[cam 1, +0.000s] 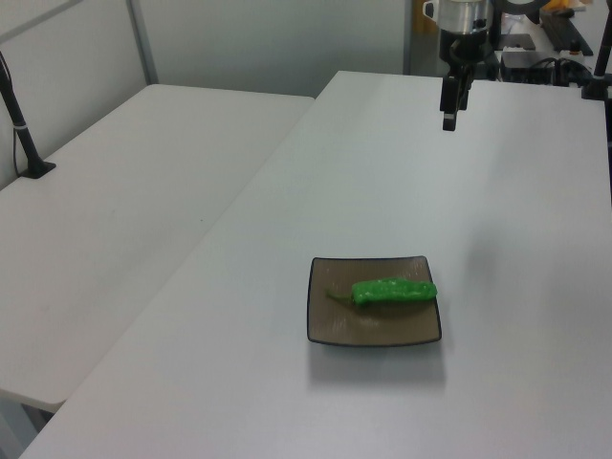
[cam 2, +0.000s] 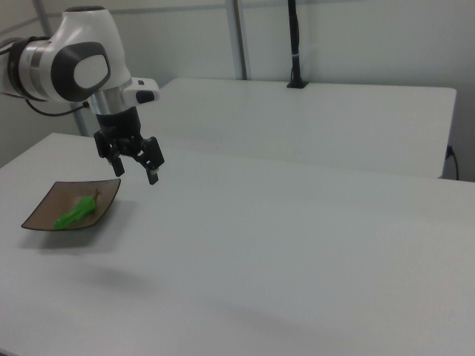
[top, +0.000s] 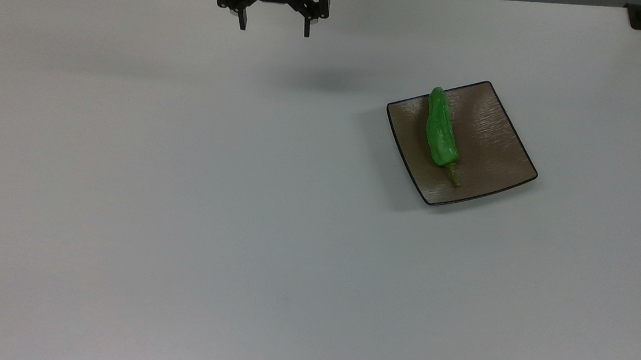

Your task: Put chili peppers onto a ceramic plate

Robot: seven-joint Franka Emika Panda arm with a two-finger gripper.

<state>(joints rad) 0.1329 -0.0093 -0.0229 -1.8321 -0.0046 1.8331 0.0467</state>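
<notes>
Fingers (top: 243,24) apart; chili pepper (top: 440,133) on plate (top: 492,143)

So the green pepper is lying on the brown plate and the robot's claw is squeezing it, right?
Not quite. The green pepper does lie on the brown plate, but the claw is not squeezing it. In the top view it hangs open and empty over the bare table, well off to the top view's left of the plate.

No readable text, no labels — no numbers
</notes>
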